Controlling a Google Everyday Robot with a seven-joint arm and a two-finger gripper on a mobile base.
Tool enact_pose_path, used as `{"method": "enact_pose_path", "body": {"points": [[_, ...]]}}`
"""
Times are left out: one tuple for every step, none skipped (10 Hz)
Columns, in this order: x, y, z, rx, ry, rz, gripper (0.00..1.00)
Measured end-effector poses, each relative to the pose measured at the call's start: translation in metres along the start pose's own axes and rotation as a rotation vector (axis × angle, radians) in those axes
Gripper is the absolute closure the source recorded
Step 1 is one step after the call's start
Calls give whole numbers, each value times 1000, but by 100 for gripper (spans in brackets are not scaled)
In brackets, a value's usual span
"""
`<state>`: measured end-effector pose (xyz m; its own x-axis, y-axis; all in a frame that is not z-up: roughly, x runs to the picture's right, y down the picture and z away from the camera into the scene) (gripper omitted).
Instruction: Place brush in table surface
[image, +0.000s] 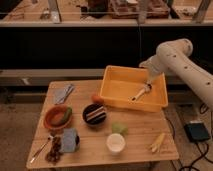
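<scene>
Yellow bin (129, 104) on the wooden table surface (137, 140) holds the brush (139, 93), lying on the bin's floor. Inside the bin, the gripper (149, 83) hangs spread wide over the brush's far end, grasping nothing.

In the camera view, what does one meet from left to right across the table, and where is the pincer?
First the orange bowl → dark bowl → white cup → brush in the yellow bin → yellow banana-shaped piece. The pincer hangs over the brush, at the bin's right end.

Smooth white rounded arm (172, 52), pale tool (148, 83) over the yellow bin (120, 103).
</scene>
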<state>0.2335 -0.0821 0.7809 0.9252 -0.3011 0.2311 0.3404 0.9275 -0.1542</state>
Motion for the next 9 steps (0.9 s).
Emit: {"method": "enact_pose_path", "body": {"points": [[-6, 6, 12, -13, -41, -18, 35], [-11, 14, 27, -25, -74, -34, 35], [-17, 24, 46, -36, -105, -51, 35], [-23, 38, 68, -52, -132, -71, 35], [-27, 51, 90, -70, -153, -92, 35], [-31, 61, 108, -87, -162, -111, 35], [-37, 75, 134, -120, -163, -141, 35], [-42, 84, 154, -146, -156, -162, 35], [-43, 92, 168, -169, -152, -164, 35]]}}
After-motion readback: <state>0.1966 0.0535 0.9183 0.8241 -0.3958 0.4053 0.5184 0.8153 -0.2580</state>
